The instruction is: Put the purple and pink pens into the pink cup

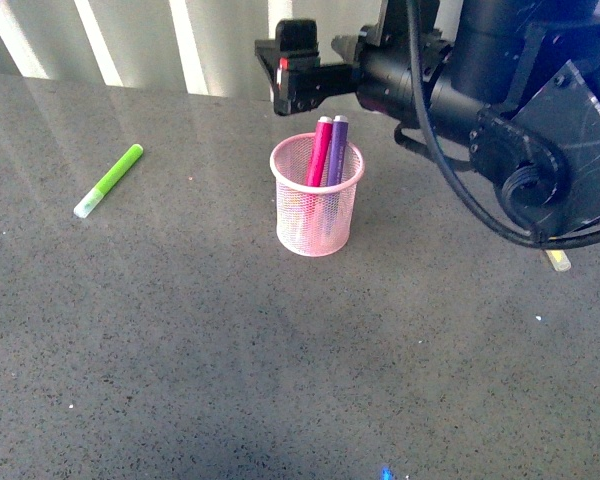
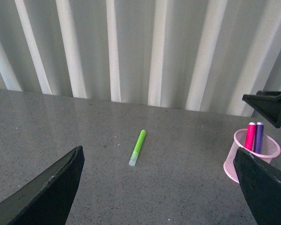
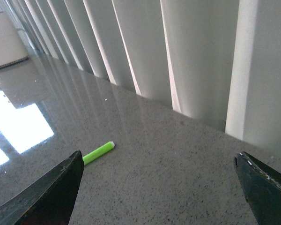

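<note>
Pink cup (image 1: 317, 207): upright on the grey bench (image 1: 280, 360), a little above centre of the front view; mesh wall, solid rim; also seen at 3 o'clock in the left wrist view (image 2: 251, 161).
Pink pen (image 1: 320, 150): standing in the pink cup, leaning slightly, top sticking out above the rim; touching the purple pen.
Purple pen (image 1: 337, 150): in the same cup, just at 3 o'clock of the pink pen, likewise poking above the rim.
Right gripper (image 1: 290, 75): black, raised off the bench, at about 11 o'clock from the cup and just above the pen tops, apart from them; fingers spread wide in the right wrist view (image 3: 159, 192), nothing between them.
Left gripper (image 2: 164, 187): fingers wide apart, nothing held; out of the front view; cup and pens at its 3 o'clock, well off to one side.
Green marker (image 1: 108, 181): lying flat on the bench at 9 o'clock from the cup, well apart from it; pale cap at its nearer end.
Yellow marker (image 1: 557, 261): only a tip showing under the right arm, at 3 o'clock from the cup.
</note>
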You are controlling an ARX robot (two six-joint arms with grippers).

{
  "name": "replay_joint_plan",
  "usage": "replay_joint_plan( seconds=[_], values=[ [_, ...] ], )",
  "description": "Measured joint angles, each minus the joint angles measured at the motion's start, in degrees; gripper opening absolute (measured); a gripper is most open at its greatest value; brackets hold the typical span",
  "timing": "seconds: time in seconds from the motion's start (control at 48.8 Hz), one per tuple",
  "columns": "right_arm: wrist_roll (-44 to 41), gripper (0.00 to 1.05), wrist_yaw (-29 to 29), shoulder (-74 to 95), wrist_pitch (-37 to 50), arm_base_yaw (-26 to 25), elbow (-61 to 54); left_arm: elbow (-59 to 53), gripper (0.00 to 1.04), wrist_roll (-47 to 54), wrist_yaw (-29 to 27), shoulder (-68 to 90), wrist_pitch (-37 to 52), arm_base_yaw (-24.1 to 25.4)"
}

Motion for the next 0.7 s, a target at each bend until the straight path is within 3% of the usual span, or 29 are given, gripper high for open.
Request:
replay_joint_plan(
  seconds=[0.225,0.389,0.574,0.697],
  values=[
    [-0.6,0.98,3.1,-12.2,-1.9,-2.1,-5.2,0.0,0.98,0.0,0.0,0.0,0.0,0.0],
    [2.3,0.98,1.7,-24.3,-2.7,-4.0,-12.4,0.0,0.98,0.0,0.0,0.0,0.0,0.0],
    [0.8,0.98,1.5,-41.9,-11.0,-5.6,-21.3,0.0,0.98,0.0,0.0,0.0,0.0,0.0],
    [-2.5,0.98,2.8,-56.2,-17.6,-9.8,-24.8,0.0,0.98,0.0,0.0,0.0,0.0,0.0]
  ],
)
